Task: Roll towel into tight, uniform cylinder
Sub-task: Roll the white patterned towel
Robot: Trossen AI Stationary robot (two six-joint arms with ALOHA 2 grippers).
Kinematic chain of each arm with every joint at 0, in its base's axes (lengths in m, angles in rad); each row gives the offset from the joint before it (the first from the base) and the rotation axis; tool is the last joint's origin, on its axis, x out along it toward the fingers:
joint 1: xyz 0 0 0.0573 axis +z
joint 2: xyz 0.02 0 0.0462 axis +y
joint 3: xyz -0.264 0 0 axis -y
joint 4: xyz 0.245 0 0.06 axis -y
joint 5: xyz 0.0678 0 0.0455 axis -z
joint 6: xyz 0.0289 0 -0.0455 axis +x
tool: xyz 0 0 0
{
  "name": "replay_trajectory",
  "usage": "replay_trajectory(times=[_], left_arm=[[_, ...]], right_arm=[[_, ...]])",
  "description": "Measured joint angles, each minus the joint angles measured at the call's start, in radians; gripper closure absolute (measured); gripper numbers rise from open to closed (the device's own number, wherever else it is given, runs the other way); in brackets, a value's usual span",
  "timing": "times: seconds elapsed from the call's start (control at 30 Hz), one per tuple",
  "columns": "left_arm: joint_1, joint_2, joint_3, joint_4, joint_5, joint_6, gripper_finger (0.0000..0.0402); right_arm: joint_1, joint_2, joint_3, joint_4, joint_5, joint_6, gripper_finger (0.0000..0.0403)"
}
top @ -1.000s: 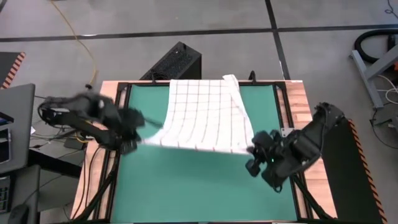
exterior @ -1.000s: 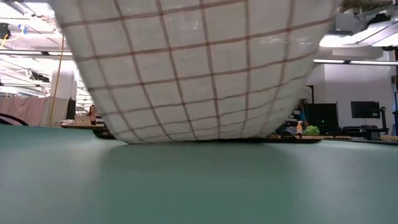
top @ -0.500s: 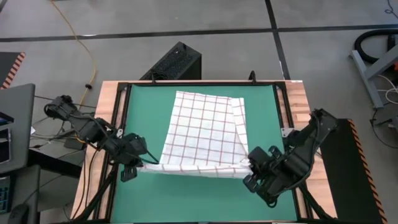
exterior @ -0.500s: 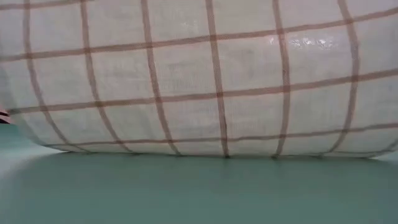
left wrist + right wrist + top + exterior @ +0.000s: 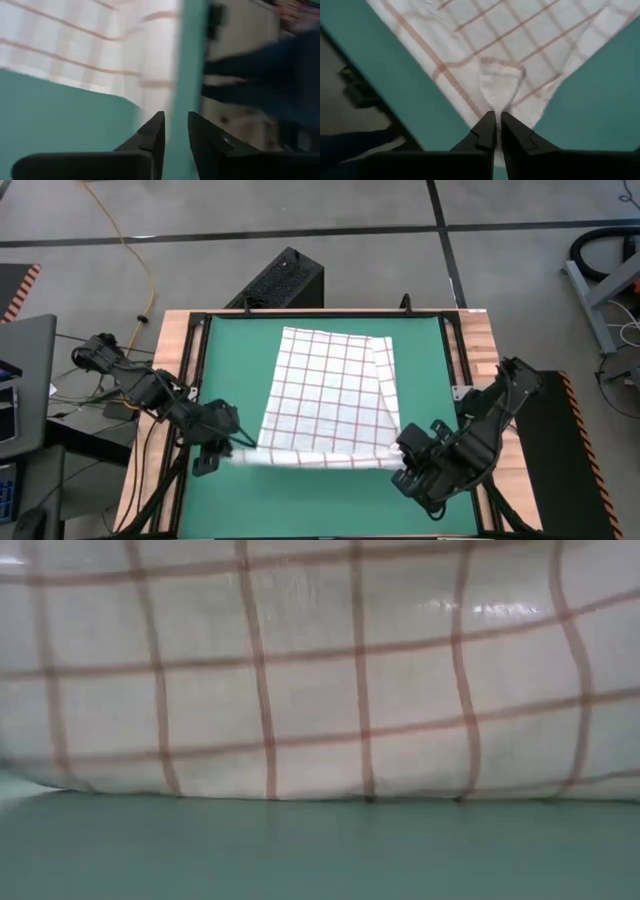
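Both arms have dragged the towel (image 5: 330, 395) toward the near side since a second ago: back then the cloth hung lifted off the mat between the tools, its far edge by the far rail; now only its far part lies on the green mat (image 5: 300, 495), the near end still held up, far edge pulled in from that rail. In the last half second the near edge has moved only a bit nearer, and the left corner smears with motion.

Left tool (image 5: 222, 448) sits at the towel's near-left corner. Its wrist view shows the two fingers slightly apart and the cloth edge just ahead of them; whether any cloth is caught between them cannot be told. Right tool (image 5: 412, 463) is at the near-right corner, and its wrist view shows the fingers (image 5: 487, 132) pressed together on a pinched tab of the hemmed corner.

Towel sits mid-mat, a little toward the far side, long axis running near to far. A strip along its right side is folded over onto the top, so the right edge is doubled and the outline is not a clean rectangle. In the low view the cloth rises from the mat as a tall sheet, the near edge (image 5: 320, 785) held up out of the picture.

Progress: early. Towel is still being laid down, near end off the mat, that's all. No roll started, no turn of cloth visible anywhere. Left to do, as I judge it: lay the near end down, fix or accept the folded right strip, tuck the near edge over, roll evenly toward the far side, keep it tight.
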Motion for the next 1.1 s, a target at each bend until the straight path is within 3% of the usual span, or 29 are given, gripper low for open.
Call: replay_trajectory(times=[0.17,0.3,0.4,0.53,0.63,0.77,0.87,1.0,1.1], left_arm=[[0.001,0.001,0.000,0.036,0.062,0.028,0.0293],[0.000,0.001,0.000,0.034,0.052,0.067,0.0277],[0.000,0.001,0.000,0.030,-0.075,0.124,0.0274],[0.029,-0.001,-0.001,0.012,-0.294,0.262,0.0277],[0.129,-0.003,-0.018,0.036,-0.342,0.362,0.0278],[0.298,-0.014,-0.116,0.208,-0.231,0.488,0.0278],[0.459,-0.024,-0.226,0.373,-0.059,0.597,0.0278],[0.708,-0.006,-0.376,0.618,0.192,0.662,0.0278],[0.868,0.029,-0.466,0.815,0.287,0.663,0.0278]], right_arm=[[0.041,0.000,0.000,0.069,-0.007,-0.001,0.0344],[0.071,0.007,0.000,0.092,-0.036,0.026,0.0319],[0.094,0.026,-0.001,0.052,-0.037,0.057,0.0291],[0.068,0.045,-0.051,-0.033,0.093,0.174,0.0266],[-0.023,0.034,-0.150,-0.037,0.131,0.191,0.0260],[-0.192,0.024,-0.282,-0.036,0.127,0.193,0.0260],[-0.340,0.011,-0.359,-0.033,0.151,0.148,0.0259],[-0.543,-0.045,-0.411,0.062,0.168,-0.108,0.0261],[-0.678,-0.104,-0.418,0.178,0.203,-0.337,0.0263]])
